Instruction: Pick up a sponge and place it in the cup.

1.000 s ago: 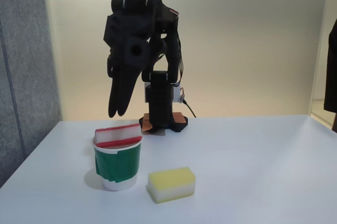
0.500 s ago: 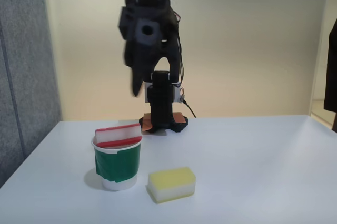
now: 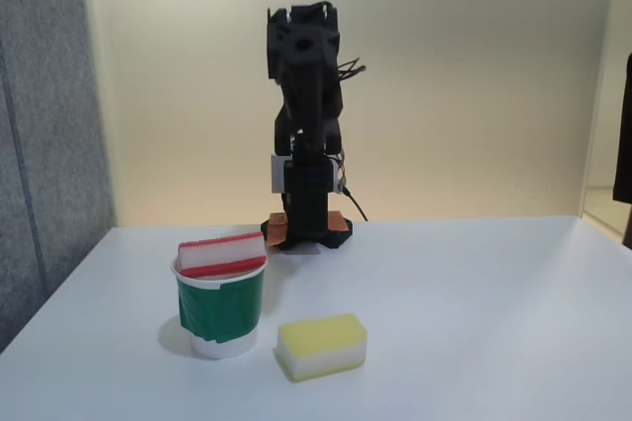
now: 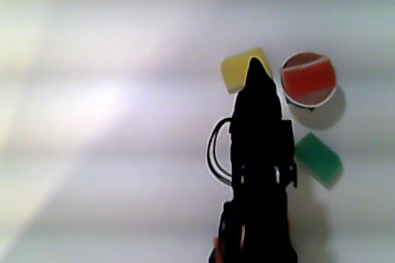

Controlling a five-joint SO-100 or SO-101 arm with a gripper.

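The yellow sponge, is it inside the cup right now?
No, the yellow sponge lies on the table beside the cup.

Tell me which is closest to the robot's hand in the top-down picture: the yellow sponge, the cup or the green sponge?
From the hand:
1. Yellow sponge, under its tip.
2. Cup holding the red sponge, to the right.
3. Green sponge, lower right, farthest.

Black arm point(image 3: 304, 95), looping black cables point(image 4: 214, 152)

White table point(image 3: 474, 302): cup point(image 3: 221, 317), yellow sponge point(image 3: 322, 346).
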